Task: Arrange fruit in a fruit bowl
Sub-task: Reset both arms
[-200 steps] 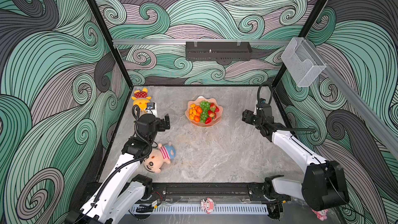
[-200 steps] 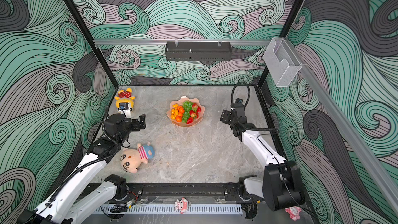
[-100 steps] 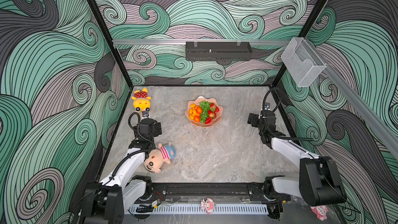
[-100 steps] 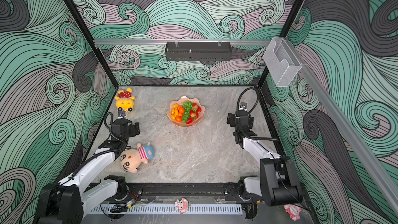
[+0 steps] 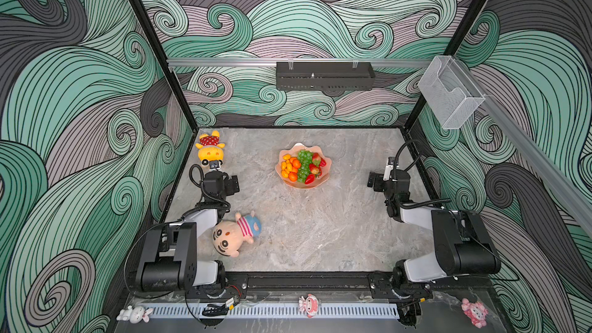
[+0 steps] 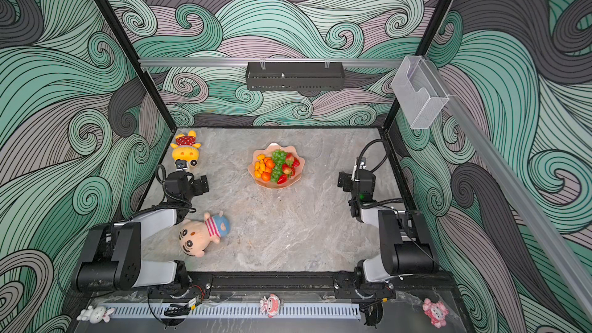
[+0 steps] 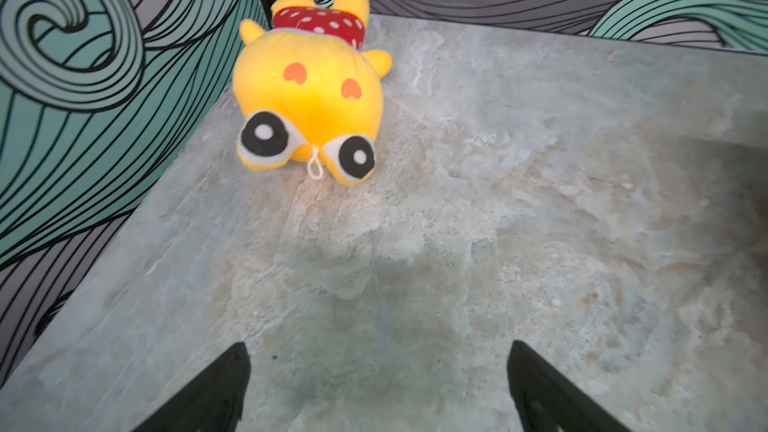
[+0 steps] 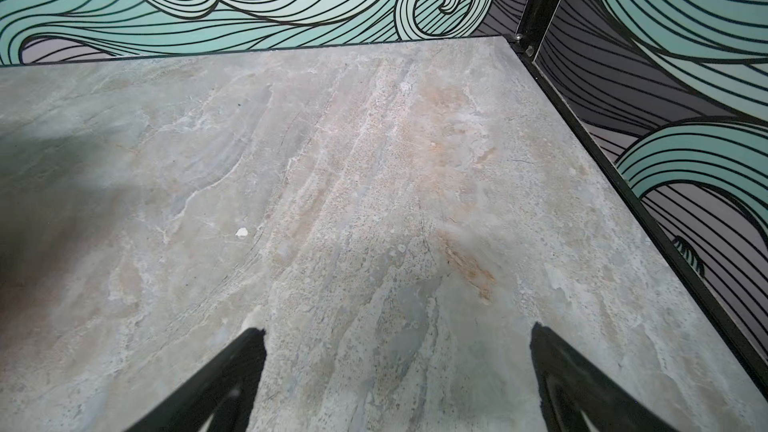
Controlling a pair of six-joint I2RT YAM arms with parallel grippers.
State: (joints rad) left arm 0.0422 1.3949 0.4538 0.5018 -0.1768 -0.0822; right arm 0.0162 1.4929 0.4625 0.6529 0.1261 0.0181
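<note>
Fruit bowl [image 5: 301, 146]: sits just below frame centre in both top views, on the marble table [image 5: 304, 235], well apart from both arms. It looks glossy, rigid and slick, so take it by the scalloped rim.

Grape bunch [image 5: 302, 163], mid-bowl: lumpy, probably light. Pinch across a cluster.

Tangerines [image 5: 296, 164], left of the grapes: round, liable to roll.

Strawberries [image 5: 315, 158], on the right side: tapered. Grip across the body.

Kumquats [image 5: 286, 157], at the left edge: tiny, likely to squirt out of a pinch.

Left gripper [image 7: 378, 351] and right gripper [image 8: 397, 330]: jaws wide, empty.
</note>
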